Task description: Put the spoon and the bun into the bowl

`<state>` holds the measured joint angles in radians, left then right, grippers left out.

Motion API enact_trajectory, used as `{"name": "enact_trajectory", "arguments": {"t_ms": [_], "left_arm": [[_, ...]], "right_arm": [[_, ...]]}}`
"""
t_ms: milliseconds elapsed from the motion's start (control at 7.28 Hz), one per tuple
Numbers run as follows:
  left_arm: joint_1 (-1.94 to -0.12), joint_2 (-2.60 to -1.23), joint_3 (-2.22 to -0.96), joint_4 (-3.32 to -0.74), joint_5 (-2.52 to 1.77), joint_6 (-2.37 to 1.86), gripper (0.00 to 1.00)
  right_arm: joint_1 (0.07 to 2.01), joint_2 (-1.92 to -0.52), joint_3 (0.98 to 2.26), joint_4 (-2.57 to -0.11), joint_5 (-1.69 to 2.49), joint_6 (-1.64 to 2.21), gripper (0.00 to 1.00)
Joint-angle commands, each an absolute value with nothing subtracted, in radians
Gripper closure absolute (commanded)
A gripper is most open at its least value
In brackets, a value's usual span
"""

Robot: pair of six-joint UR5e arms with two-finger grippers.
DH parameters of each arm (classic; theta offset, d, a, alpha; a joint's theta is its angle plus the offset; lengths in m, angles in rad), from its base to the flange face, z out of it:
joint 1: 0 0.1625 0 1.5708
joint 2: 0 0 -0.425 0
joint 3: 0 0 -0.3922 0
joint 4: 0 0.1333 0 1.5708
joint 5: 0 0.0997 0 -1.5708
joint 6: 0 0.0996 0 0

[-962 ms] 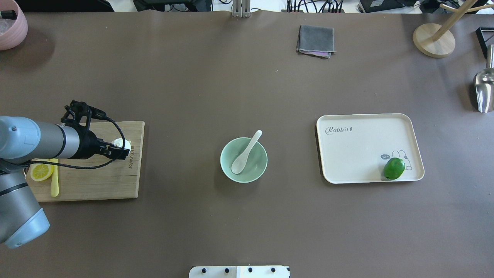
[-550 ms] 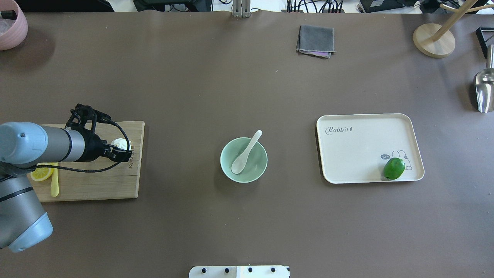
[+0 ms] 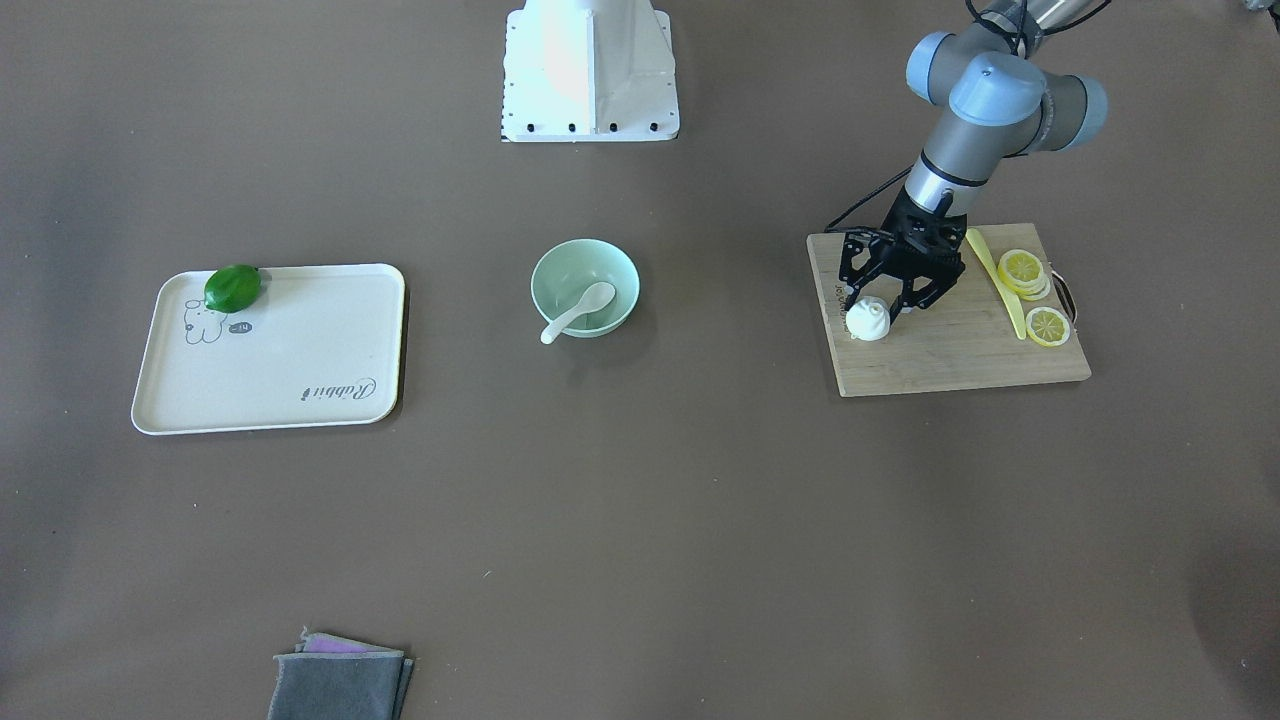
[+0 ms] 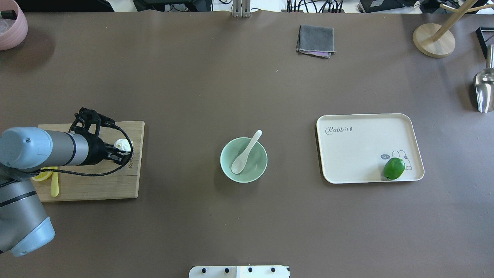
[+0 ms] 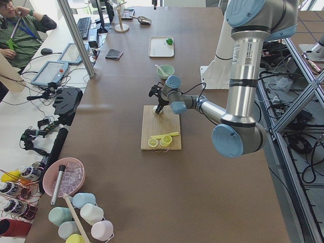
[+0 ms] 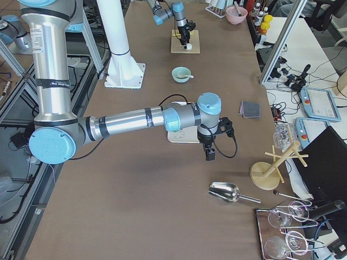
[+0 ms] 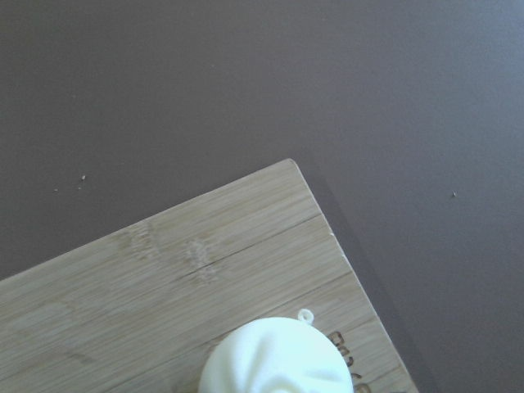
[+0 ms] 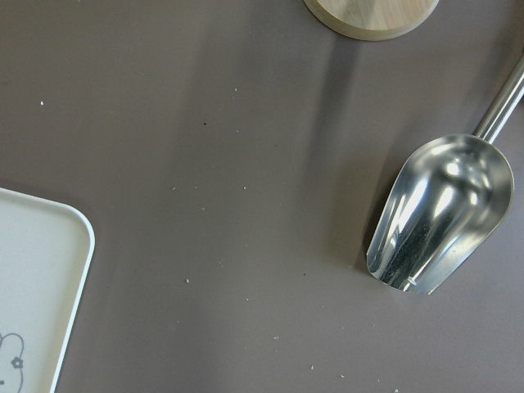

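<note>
The white spoon point(image 4: 247, 151) lies in the mint-green bowl point(image 4: 225, 164) at the table's middle, its handle over the far rim; both also show in the front view, spoon point(image 3: 575, 313) and bowl point(image 3: 560, 256). The white pleated bun point(image 4: 122, 144) sits on the wooden board point(image 4: 96, 185) near its right edge. My left gripper point(image 4: 122, 153) is open and low over the bun point(image 3: 868, 320), with its fingers point(image 3: 851, 292) spread on either side of it. The left wrist view shows the bun point(image 7: 274, 360) at its bottom edge. My right gripper point(image 6: 209, 153) hovers beyond the tray; I cannot tell whether it is open or shut.
Lemon slices point(image 3: 1030, 285) and a thin yellow knife point(image 3: 995, 270) lie on the board. A cream tray point(image 4: 359, 154) holds a lime point(image 4: 394, 168). A grey cloth point(image 4: 315, 40), a metal scoop point(image 4: 484, 90), a wooden stand point(image 4: 434, 40) and a pink bowl point(image 4: 11, 23) stand along the edges.
My left arm has shifted slightly toward the table's near side and the gripper has come lower around the bun. The bun, spoon and bowl have not moved.
</note>
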<state>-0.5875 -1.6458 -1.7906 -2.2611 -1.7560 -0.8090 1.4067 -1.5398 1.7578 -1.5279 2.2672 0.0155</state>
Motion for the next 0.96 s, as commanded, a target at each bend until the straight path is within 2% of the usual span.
{"name": "enact_trajectory", "arguments": {"t_ms": [0,275,412,824], "left_arm": [[-0.594,-1.666,-1.83,-2.253,-1.761,-0.81,0.86],[-0.592,-1.756,-1.838,-2.235,-1.761,-0.828,0.86],[-0.586,-1.844,-1.827,-2.194,-1.761,-0.878,0.86],[-0.429,-2.069,-1.778,-2.125,-1.665,-1.014,0.85]], "right_arm": [[1.407,-1.542,1.761,-1.528,2.267,0.018,0.0],[1.407,-1.543,1.763,-1.528,2.267,0.02,0.0],[1.407,-1.545,1.763,-1.528,2.267,0.018,0.0],[1.408,-1.555,1.766,-1.528,2.267,0.02,0.0]]}}
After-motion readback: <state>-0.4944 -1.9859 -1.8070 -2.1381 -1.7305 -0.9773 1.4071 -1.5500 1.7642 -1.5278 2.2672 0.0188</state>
